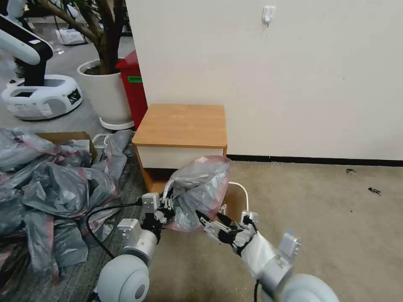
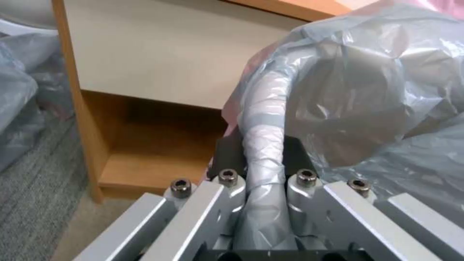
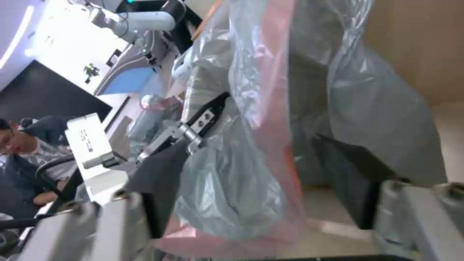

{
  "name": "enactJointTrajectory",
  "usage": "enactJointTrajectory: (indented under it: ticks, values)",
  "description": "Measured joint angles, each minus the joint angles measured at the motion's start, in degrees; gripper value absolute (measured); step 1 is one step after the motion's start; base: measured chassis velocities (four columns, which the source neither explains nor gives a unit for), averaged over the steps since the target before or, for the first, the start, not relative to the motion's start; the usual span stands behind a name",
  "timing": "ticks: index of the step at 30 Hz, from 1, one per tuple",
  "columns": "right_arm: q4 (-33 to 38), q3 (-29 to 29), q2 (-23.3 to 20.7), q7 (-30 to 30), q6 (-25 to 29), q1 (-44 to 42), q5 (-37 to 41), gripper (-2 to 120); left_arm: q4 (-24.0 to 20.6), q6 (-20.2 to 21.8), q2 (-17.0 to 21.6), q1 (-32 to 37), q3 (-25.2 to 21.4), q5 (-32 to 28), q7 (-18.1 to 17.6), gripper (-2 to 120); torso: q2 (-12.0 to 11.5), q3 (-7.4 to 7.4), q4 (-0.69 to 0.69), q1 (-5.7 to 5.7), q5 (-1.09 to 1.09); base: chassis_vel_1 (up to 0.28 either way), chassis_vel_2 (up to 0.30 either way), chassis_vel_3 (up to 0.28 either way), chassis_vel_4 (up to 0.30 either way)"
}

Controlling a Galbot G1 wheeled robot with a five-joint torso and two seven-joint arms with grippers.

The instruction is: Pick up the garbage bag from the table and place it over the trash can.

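Observation:
The garbage bag (image 1: 201,186), grey and crinkly with a pink rim band, hangs in front of the table (image 1: 180,126), above the floor. My left gripper (image 1: 168,205) is shut on the rim of the trash can, with the bag (image 2: 263,145) over it. My right gripper (image 1: 212,218) is open at the bag's lower right side. In the right wrist view its dark pads (image 3: 159,181) stand wide apart, with the bag's pink band (image 3: 275,108) between them. Behind the bag, the cream rolled rim of the trash can (image 1: 243,193) peeks out; the bag hides the rest of it.
A big heap of grey-pink bags (image 1: 54,184) covers the floor on my left, beside a cardboard box (image 1: 63,136). A red bin (image 1: 134,84), a white plant pot (image 1: 107,92) and another robot (image 1: 37,92) stand farther back. Open beige carpet (image 1: 327,218) lies to the right, below the wall.

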Motion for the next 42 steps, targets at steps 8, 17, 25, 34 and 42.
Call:
enactJointTrajectory:
  ticks: [8, 17, 25, 34, 42]
  values:
    - [-0.3, -0.1, 0.2, 0.2, 0.1, 0.0, -0.4, 39, -0.2, 0.1, -0.3, 0.2, 0.0, -1.0, -0.1, 6, 0.0, 0.00, 0.00, 0.00, 0.00, 0.000, 0.000, 0.000, 0.000]
    - [0.5, 1.1, -0.8, 0.2, 0.5, -0.2, -0.3, 7, -0.3, 0.1, -0.5, 0.3, -0.3, -1.2, -0.1, 6, 0.0, 0.00, 0.00, 0.00, 0.01, 0.000, 0.000, 0.000, 0.000]
    - [2.0, 2.6, -1.6, 0.2, 0.6, -0.8, 0.8, 0, -0.2, 0.3, -0.5, 0.0, -0.6, -3.4, -0.7, 6, 0.0, 0.00, 0.00, 0.00, 0.01, 0.000, 0.000, 0.000, 0.000]
    - [8.4, 9.1, -4.8, 1.1, 0.2, -5.8, 5.7, 0, -0.1, 2.2, -0.1, -2.2, -3.6, -12.6, -4.4, 6, 0.0, 0.00, -0.01, 0.00, 0.01, 0.000, 0.000, 0.000, 0.000]
    - [8.6, 10.0, -5.4, 1.3, 0.1, -7.7, 6.0, 0, 0.3, 3.0, 0.9, -4.2, -5.7, -15.7, -5.0, 6, 0.0, 0.00, -0.01, 0.00, 0.01, 0.000, 0.000, 0.000, 0.000]
